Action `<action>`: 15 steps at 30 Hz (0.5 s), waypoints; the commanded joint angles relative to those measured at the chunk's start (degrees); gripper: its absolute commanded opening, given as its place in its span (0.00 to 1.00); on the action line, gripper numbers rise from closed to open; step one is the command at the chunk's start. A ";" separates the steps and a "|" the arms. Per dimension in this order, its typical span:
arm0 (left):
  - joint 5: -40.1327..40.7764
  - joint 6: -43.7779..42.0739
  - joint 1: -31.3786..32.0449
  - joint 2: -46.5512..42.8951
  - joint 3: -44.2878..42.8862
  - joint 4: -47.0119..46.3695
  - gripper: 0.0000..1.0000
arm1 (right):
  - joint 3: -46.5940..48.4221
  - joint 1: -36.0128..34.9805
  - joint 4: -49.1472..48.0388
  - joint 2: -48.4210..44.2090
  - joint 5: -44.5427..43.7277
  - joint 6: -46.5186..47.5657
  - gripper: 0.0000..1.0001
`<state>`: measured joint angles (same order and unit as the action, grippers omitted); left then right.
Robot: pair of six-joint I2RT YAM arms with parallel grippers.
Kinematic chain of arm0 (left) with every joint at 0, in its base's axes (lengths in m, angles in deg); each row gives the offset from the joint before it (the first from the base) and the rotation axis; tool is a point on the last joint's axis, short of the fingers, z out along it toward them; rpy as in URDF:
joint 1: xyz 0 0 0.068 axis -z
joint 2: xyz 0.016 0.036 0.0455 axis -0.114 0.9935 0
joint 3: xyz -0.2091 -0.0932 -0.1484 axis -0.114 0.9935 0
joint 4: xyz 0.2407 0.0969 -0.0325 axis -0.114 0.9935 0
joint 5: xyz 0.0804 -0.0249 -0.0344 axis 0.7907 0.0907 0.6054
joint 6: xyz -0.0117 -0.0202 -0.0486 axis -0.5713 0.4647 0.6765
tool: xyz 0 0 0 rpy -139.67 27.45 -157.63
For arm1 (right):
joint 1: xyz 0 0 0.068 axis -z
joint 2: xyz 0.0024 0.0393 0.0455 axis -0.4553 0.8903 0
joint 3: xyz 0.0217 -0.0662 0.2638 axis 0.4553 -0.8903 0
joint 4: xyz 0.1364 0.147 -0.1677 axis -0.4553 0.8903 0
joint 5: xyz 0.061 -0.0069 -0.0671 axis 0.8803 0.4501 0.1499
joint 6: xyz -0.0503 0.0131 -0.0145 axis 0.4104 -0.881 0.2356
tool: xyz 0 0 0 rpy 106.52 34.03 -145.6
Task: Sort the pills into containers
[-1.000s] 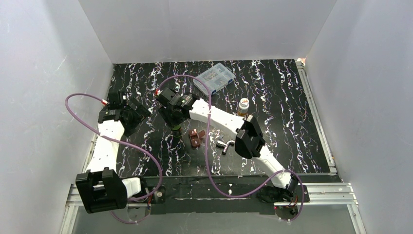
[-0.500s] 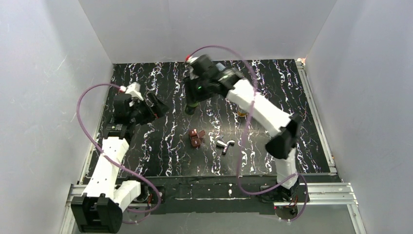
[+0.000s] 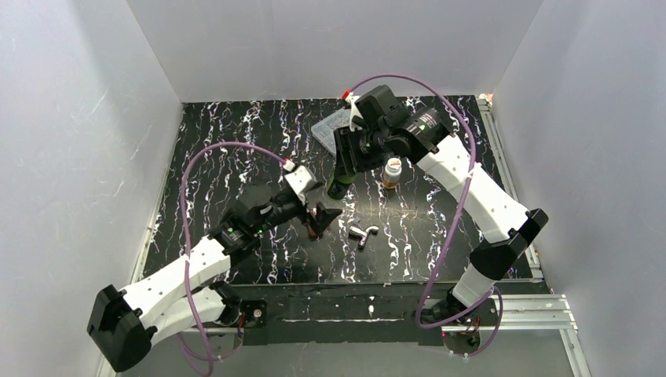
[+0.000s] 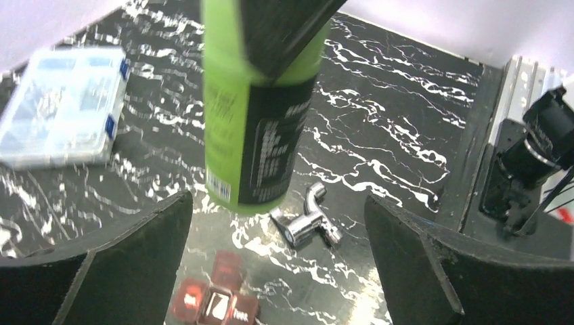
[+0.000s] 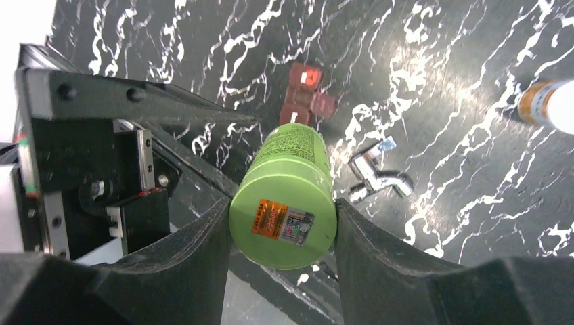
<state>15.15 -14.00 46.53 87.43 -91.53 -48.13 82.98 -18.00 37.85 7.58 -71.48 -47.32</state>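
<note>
My right gripper [image 3: 342,171] is shut on the dark bottle with the bright green cap [image 3: 338,188] and holds it in the air, tilted, left of the amber, white-capped bottle [image 3: 392,171]. In the right wrist view the green bottle [image 5: 284,203] fills the gap between both fingers of the right gripper [image 5: 283,206]; the amber bottle [image 5: 541,101] stands at the far right. My left gripper [image 3: 322,214] is wide open and holds nothing, low over the table's middle. From the left wrist, the left gripper [image 4: 279,203] faces the hanging bottle [image 4: 260,108]. No pills are in view.
A cluster of small red blocks [image 4: 215,301] lies under the left gripper. A chrome metal fitting [image 3: 363,233] lies to their right. A clear compartment box [image 4: 57,108] sits at the back, partly hidden by the right arm. White walls enclose the black marbled table [image 3: 440,196].
The right arm lifted the green-capped bottle from the left-centre and swung it right, near the amber bottle. The left arm reached from the far left to over the red blocks.
</note>
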 commanded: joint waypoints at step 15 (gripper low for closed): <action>9.35 -10.88 9.63 7.23 -0.94 -16.90 0.76 | 1.36 -2.00 3.03 -5.11 7.84 -2.66 0.02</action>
<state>21.79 -24.23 55.39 94.47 -91.35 -61.63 81.63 -19.48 41.20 4.31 -66.76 -48.96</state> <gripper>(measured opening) 0.795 0.579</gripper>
